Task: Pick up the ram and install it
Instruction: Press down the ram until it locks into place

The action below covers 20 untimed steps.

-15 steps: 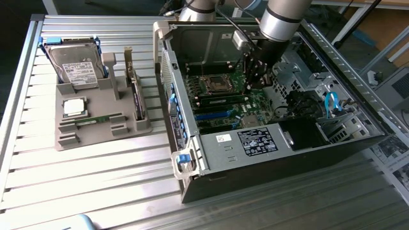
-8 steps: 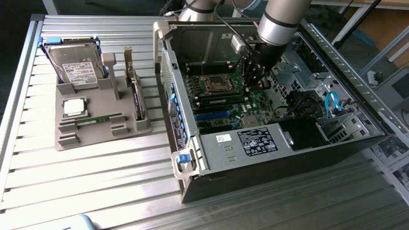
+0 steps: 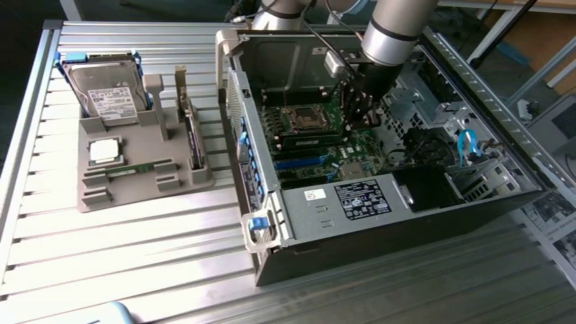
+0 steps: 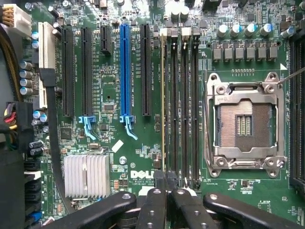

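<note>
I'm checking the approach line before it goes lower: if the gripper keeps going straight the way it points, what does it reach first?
Most likely the row of memory slots on the motherboard, directly beneath the shut gripper and beside the empty processor socket; the remaining depth is unclear.

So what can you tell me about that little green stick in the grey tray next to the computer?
The green stick is a thin, narrow strip of circuit board with small dark parts along it. It lies lengthwise in a groove of the grey plastic holder, just in front of the square silver processor chip and outside the open computer case. Only the holder touches it.
</note>
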### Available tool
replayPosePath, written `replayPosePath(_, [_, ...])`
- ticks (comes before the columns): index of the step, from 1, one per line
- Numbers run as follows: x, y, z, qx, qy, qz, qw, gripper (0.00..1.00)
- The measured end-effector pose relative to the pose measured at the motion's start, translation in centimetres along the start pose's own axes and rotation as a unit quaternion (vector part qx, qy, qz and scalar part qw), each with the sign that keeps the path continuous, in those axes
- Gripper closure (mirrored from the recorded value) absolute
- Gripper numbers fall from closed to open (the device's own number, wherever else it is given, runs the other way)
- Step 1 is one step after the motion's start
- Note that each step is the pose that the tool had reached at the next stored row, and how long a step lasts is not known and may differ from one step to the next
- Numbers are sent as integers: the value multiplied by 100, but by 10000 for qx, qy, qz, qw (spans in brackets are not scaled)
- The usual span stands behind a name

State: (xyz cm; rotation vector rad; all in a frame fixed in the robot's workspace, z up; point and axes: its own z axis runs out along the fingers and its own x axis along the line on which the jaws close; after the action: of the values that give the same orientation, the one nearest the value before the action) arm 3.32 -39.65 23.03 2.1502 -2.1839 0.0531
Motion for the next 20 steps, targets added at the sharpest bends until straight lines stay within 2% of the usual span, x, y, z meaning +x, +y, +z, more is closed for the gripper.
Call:
replayPosePath(1, [0,-1,-17,9,-4,0,10000,89])
replayPosePath(7, [13,5,-163,17,4,0,10000,89])
replayPosePath(9, [12,22,-167,22,4,0,10000,89])
replayPosePath(12, [13,98,-166,29,5,1,10000,89])
replayPosePath(20, [17,390,-157,52,5,2,10000,89])
